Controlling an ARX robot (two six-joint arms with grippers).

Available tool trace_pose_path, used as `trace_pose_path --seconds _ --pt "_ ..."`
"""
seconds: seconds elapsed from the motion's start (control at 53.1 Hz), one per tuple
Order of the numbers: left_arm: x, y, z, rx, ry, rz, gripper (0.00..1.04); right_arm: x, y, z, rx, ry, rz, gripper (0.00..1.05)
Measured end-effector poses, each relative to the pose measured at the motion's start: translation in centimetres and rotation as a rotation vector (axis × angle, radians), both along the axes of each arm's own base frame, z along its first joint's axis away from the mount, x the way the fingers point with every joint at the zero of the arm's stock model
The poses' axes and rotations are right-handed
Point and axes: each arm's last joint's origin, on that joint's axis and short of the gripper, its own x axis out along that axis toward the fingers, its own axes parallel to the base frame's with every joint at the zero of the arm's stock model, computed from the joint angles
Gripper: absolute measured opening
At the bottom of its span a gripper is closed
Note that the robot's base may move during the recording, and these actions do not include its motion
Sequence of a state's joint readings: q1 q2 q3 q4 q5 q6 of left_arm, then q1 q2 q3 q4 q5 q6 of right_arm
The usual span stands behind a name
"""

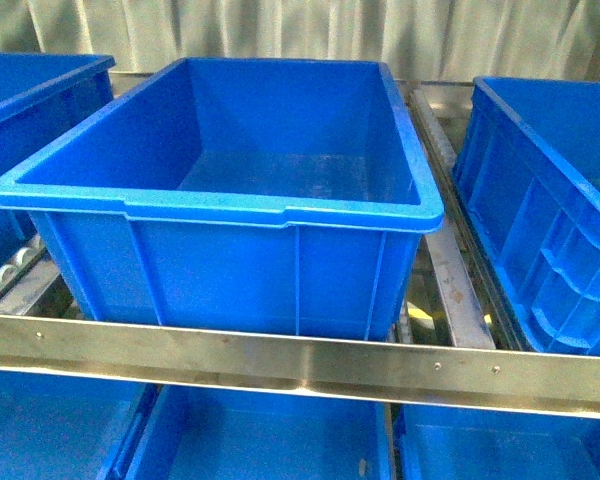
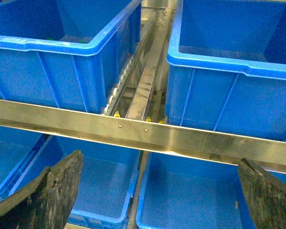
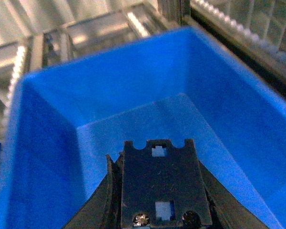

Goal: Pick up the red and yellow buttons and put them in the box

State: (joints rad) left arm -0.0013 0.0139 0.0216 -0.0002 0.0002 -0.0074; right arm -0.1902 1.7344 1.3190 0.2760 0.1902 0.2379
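In the right wrist view a dark, blocky push-button switch (image 3: 159, 176) is clamped between my right gripper's (image 3: 158, 202) fingers. The gripper is shut on it. The switch's cap is hidden, so I cannot tell whether it is red or yellow. It hangs above the inside of a blue box (image 3: 109, 90) with a bare floor. The front view shows a large blue box (image 1: 220, 205) in the middle with neither arm in sight. My left gripper (image 2: 159, 195) is open, its dark fingers (image 2: 52, 191) wide apart with nothing between them, below a steel rail (image 2: 143, 131).
Blue bins stand left (image 1: 40, 90) and right (image 1: 540, 180) of the middle box on roller tracks (image 1: 450, 270). A steel rail (image 1: 300, 365) crosses the front, with more blue bins (image 1: 260, 440) on the level below. Small green bits (image 2: 81, 41) show inside the bin seen by the left wrist.
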Motion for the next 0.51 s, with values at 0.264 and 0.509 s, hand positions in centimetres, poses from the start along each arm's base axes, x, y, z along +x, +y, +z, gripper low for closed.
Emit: trace_pose_path --seconds 0.264,0.509 --pt "0.0 0.0 0.0 0.000 0.000 0.000 0.97 5.4 -2.9 -6.7 0.029 0.296 -0.076 0.26" --pt "0.0 0.0 0.0 0.000 0.000 0.000 0.97 7.8 -3.7 -10.1 0.006 0.519 -0.073 0.26"
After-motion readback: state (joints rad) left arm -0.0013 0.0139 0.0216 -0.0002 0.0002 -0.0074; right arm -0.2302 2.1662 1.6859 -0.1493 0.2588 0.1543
